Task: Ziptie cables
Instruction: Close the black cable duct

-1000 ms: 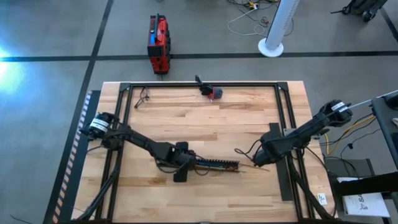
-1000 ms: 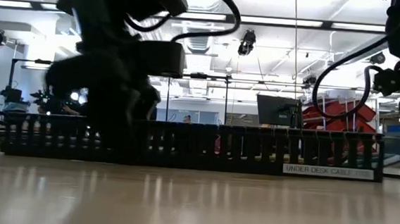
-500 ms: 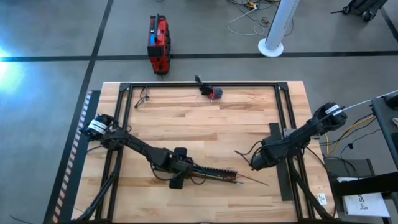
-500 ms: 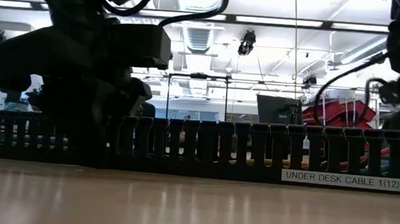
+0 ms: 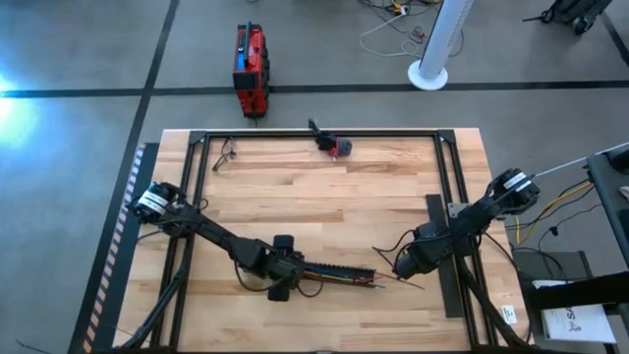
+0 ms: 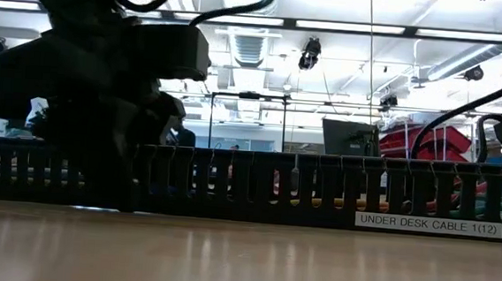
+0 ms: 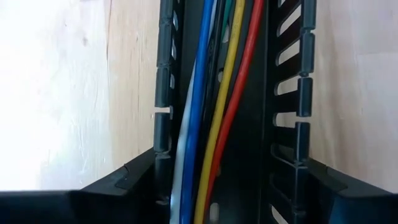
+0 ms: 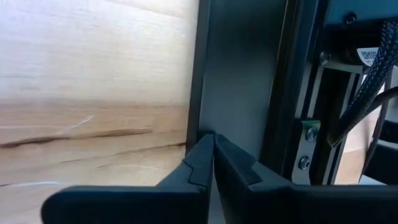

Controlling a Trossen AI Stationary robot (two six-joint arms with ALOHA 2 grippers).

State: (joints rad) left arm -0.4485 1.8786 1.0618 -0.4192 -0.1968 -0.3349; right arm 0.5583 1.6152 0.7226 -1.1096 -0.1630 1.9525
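On the near left part of the wooden table (image 5: 324, 197), my left gripper (image 5: 287, 277) straddles one slotted black cable duct (image 5: 339, 274), its two fingers (image 7: 130, 180) spread wide, one on either side of the duct's walls. Inside that duct lie the cables (image 7: 214, 112): from my wrist I count a blue, a yellow and a red one running side by side along the channel, with a green one showing farther along and a pale one beside the blue. From above, their loose ends poke out of the duct's right end, just beside my right gripper (image 5: 401, 266). That one sits low over the table near a flat dark strip (image 5: 440, 251), its two fingers (image 8: 186, 165) pressed together with nothing between them. From table height, the duct spans nearly the whole width, and a single white label (image 6: 428, 225) on it reads "UNDER DESK CABLE 1(12)". A black metal frame (image 5: 314, 136) borders the light plank surface. Beyond the table, on the grey floor, stand one red case (image 5: 250, 67) and one white pedestal (image 5: 435, 49); the room behind is lit by long ceiling lights.
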